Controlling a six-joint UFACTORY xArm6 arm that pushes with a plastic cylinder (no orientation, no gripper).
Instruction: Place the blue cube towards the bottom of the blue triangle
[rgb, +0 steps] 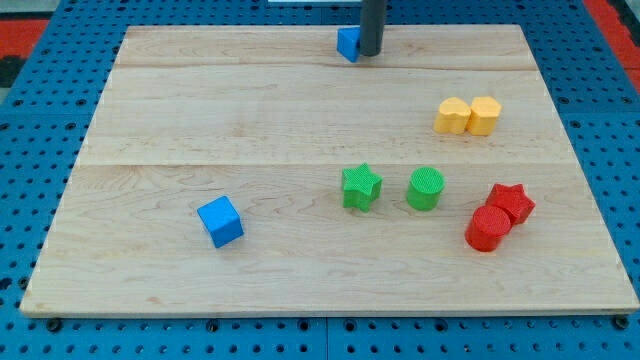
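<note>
In the camera view, the blue cube (220, 221) sat on the wooden board (200, 110) toward the view's bottom left, turned so a corner faced the view's bottom. The blue triangle (347, 43) lay at the view's top edge, near the middle, partly hidden by the rod. My tip (370, 53) stood just right of the triangle, touching it or nearly so; I could not tell which. The tool was a plain rod with nothing to open or close, and it held nothing.

The cube looked like a small, stiff, light plastic block, likely to slide easily on the smooth wood. Since it could only be pushed, I judged the best contact to be a flat face on its lower left side, near the middle of that face. An off-centre push, or one on a corner, would probably spin it.

The cube was well apart from the triangle, with bare board between them. The green star (361, 187) and green cylinder (425, 188) sat right of that path, near the middle. 2 yellow blocks (467, 115) touched each other at the right, and the red star (511, 201) and red cylinder (488, 228) touched at the lower right. None seemed to block a straight push, though the green star lay nearest the line.
</note>
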